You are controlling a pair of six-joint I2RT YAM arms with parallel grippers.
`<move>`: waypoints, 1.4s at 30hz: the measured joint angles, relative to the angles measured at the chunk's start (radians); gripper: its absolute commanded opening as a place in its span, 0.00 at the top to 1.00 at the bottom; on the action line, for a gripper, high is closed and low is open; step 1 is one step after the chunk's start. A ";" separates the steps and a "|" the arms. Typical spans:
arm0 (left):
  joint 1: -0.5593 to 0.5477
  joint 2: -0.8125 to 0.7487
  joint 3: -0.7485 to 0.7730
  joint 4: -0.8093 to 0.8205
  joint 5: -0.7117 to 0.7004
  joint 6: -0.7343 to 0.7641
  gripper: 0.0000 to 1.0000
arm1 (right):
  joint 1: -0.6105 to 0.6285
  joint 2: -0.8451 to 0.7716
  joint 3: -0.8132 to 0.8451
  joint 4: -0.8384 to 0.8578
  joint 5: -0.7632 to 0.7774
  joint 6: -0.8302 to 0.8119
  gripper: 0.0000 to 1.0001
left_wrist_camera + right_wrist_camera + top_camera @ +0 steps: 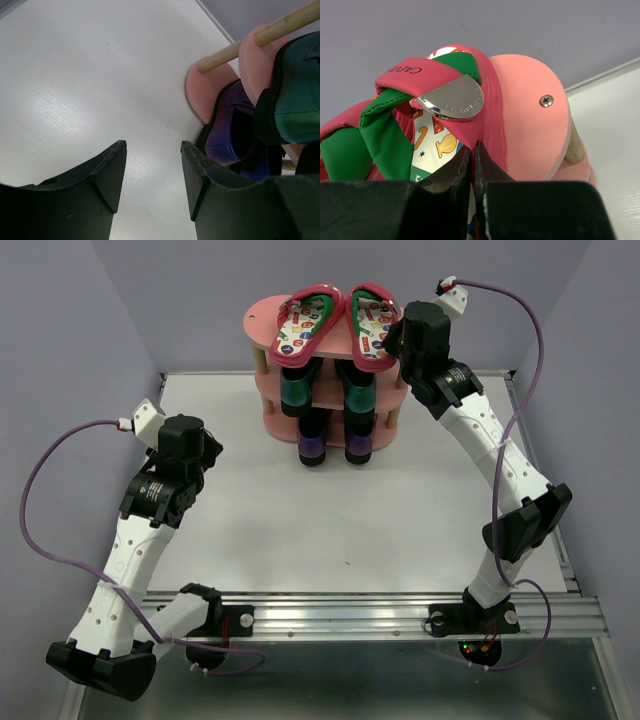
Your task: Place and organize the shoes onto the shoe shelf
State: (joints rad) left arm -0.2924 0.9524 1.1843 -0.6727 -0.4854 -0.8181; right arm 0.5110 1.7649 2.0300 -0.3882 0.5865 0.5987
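The pink three-tier shoe shelf [262, 318] stands at the table's back. Two red flip-flops [305, 320] [372, 328] lie on its top board, two dark-green loafers [297, 388] [359, 390] on the middle tier, and two purple loafers [313, 440] [359, 443] on the bottom. My right gripper [476, 155] is shut on the red rim of the right flip-flop [490, 115], which rests on the top board [530, 115]. My left gripper [152, 175] is open and empty over the table, left of the shelf, facing a purple loafer [227, 132] and a green loafer [297, 95].
White table top [330, 520] with a metal rail [400, 612] along its near edge. Grey-purple walls close in the back and sides. Purple cables loop from both wrists.
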 measured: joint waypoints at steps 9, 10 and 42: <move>0.005 0.016 0.000 0.004 0.010 0.006 0.42 | -0.001 0.001 0.000 0.001 -0.052 0.000 0.96; 0.005 0.020 0.000 0.004 0.011 0.006 0.42 | -0.001 0.001 0.000 0.001 -0.058 0.000 0.96; 0.006 0.024 -0.014 0.022 0.019 0.010 0.42 | -0.006 -0.092 -0.063 0.027 -0.080 -0.093 0.00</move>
State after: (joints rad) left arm -0.2859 0.9760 1.1706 -0.6510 -0.4660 -0.8085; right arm 0.5053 1.6733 1.9675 -0.3611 0.5060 0.5060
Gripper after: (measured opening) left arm 0.582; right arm 0.995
